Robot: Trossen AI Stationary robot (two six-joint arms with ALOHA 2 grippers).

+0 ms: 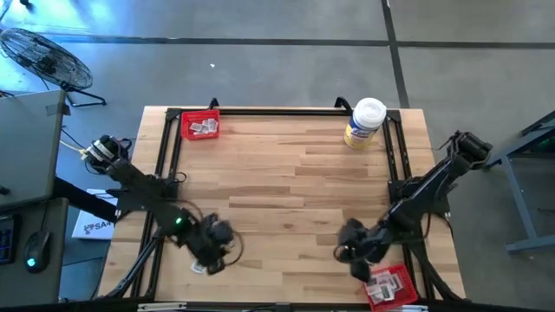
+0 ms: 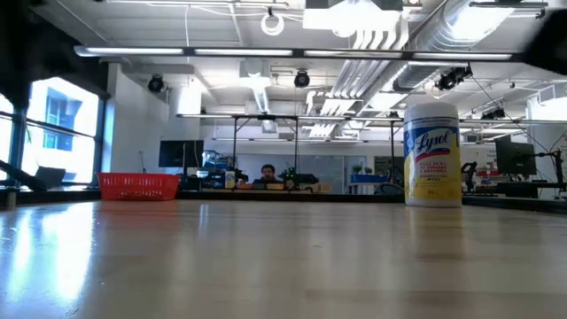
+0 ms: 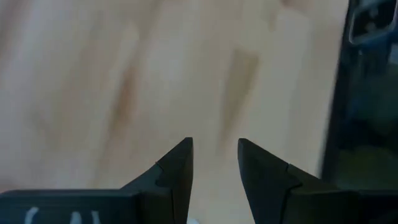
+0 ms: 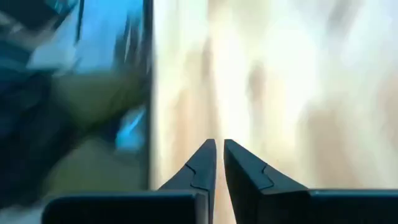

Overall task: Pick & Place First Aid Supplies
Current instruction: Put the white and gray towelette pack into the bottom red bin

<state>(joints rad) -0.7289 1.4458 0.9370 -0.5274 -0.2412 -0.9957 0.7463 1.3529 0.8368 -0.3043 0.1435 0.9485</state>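
- The right gripper (image 4: 219, 149) sits low over the wooden table (image 1: 286, 186), at about 5 o'clock on it. Its two dark fingers (image 4: 202, 165) are almost together, with only a thin gap between them. Nothing shows between the tips.
- Just past it, toward 5 o'clock, is a red tray (image 1: 392, 286) at the table's near edge. Small white-and-grey packets (image 1: 381, 284) lie in it.
- The left gripper (image 3: 214, 152) is low over the table at about 7 o'clock. Its fingers (image 3: 177, 168) stand a little apart, with bare wood showing in the gap. In the high view a small white thing (image 1: 201, 268) lies right by this gripper; I cannot tell if the gripper touches it.
- A second red tray (image 1: 200, 126) is far away at 11 o'clock, in the back corner. It also has a few packets (image 1: 205, 128) inside.
- A big yellow tub (image 1: 364, 124) with a white lid stands upright at 1 o'clock, near the back edge.
- A black frame (image 1: 169, 147) runs along the table's sides.
- In the low view, a person (image 2: 267, 175) sits far back in the room, past the table.
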